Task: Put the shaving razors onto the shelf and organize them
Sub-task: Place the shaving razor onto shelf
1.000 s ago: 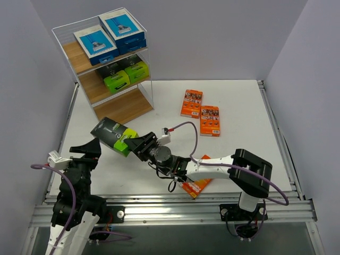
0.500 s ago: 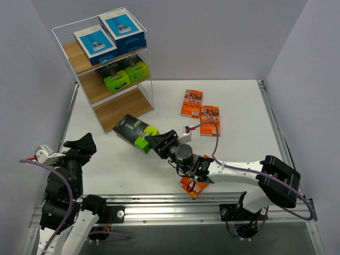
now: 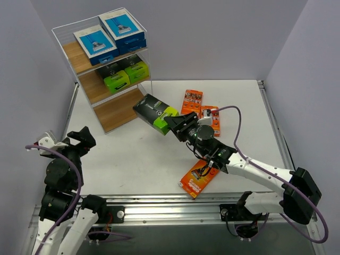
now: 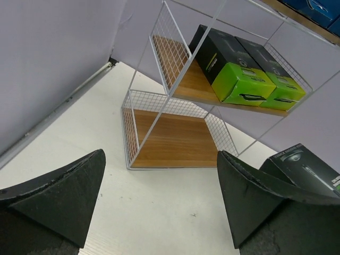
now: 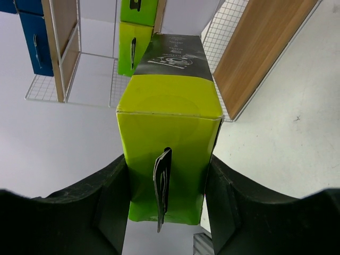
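My right gripper [image 3: 178,126] is shut on a black shaving razor pack with a lime-green end [image 3: 155,113], held above the table just right of the shelf's [image 3: 123,109] bottom board. In the right wrist view the pads [image 5: 109,199] squeeze the green end of the pack [image 5: 170,122], and the shelf's wooden board [image 5: 260,53] lies ahead. Three blue packs [image 3: 95,42] lie on the top tier and two black-green packs [image 3: 117,79] on the middle tier [image 4: 234,69]. My left gripper [image 3: 79,139] [image 4: 162,196] stands open and empty at the front left, facing the shelf [image 4: 170,141].
Two orange packs [image 3: 192,102] [image 3: 210,120] lie on the table behind my right arm. A third orange pack [image 3: 201,178] lies near the front edge under that arm. Grey walls close in the left, back and right. The shelf's bottom board carries nothing.
My right arm has carried the black-green pack from the front left up and right, to beside the shelf's lower tier. The left arm drew back to the left, jaws still open.
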Action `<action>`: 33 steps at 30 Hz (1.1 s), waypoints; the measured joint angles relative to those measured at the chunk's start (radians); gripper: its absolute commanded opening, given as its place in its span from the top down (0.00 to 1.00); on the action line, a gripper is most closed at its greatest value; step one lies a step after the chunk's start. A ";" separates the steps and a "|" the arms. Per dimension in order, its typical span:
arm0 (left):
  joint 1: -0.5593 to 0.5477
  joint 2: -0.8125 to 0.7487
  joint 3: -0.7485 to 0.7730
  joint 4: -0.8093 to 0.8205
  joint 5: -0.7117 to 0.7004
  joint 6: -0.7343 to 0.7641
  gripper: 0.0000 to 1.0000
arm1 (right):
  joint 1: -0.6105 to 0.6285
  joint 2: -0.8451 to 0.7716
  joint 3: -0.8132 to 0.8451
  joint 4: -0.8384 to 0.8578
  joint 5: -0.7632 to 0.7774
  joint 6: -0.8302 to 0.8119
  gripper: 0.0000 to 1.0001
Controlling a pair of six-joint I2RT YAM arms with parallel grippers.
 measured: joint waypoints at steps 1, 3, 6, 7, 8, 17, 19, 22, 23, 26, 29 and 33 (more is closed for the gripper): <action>0.000 0.013 0.003 0.020 -0.003 0.026 0.06 | -0.013 0.000 0.011 -0.015 -0.012 -0.005 1.00; 0.000 0.037 0.007 0.060 -0.008 0.084 0.06 | -0.038 0.007 0.038 -0.038 -0.043 -0.010 1.00; 0.000 0.047 0.006 0.106 -0.014 0.150 0.00 | -0.072 0.040 0.105 -0.064 -0.088 -0.020 1.00; 0.000 0.047 0.006 0.119 -0.017 0.171 0.00 | -0.080 0.053 0.129 -0.072 -0.103 -0.026 1.00; 0.000 0.046 0.006 0.130 -0.020 0.188 0.00 | -0.087 0.066 0.153 -0.077 -0.116 -0.032 1.00; -0.006 -0.006 -0.104 0.226 -0.061 0.317 0.04 | -0.121 0.183 0.343 -0.098 -0.218 -0.071 1.00; -0.010 -0.031 -0.134 0.229 -0.072 0.334 0.04 | -0.122 0.196 0.364 -0.109 -0.229 -0.080 1.00; -0.033 -0.050 -0.148 0.244 -0.100 0.363 0.05 | -0.126 0.208 0.378 -0.116 -0.243 -0.089 1.00; -0.040 -0.057 -0.151 0.254 -0.105 0.369 0.05 | -0.128 0.214 0.383 -0.116 -0.250 -0.089 1.00; -0.050 -0.087 -0.166 0.280 -0.117 0.386 0.05 | -0.138 0.243 0.401 -0.116 -0.263 -0.089 1.00; -0.060 -0.101 -0.174 0.299 -0.133 0.395 0.05 | -0.150 0.278 0.420 -0.116 -0.277 -0.089 1.00; -0.074 -0.101 -0.181 0.308 -0.142 0.407 0.05 | -0.167 0.315 0.441 -0.108 -0.298 -0.088 1.00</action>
